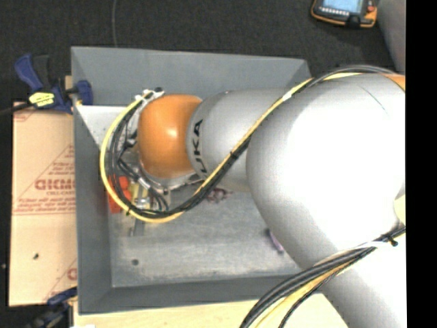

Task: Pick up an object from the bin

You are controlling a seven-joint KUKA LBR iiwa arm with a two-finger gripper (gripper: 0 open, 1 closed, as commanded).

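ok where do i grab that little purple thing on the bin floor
Probably at its middle, across the narrow width, coming straight down from above. The purple thing looks slim and lies flat, slanting, on the bin floor, bare around it except where the arm looms beside it.

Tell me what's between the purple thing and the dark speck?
Nothing: the camera view shows bare grey bin floor between the purple thing and the dark speck.
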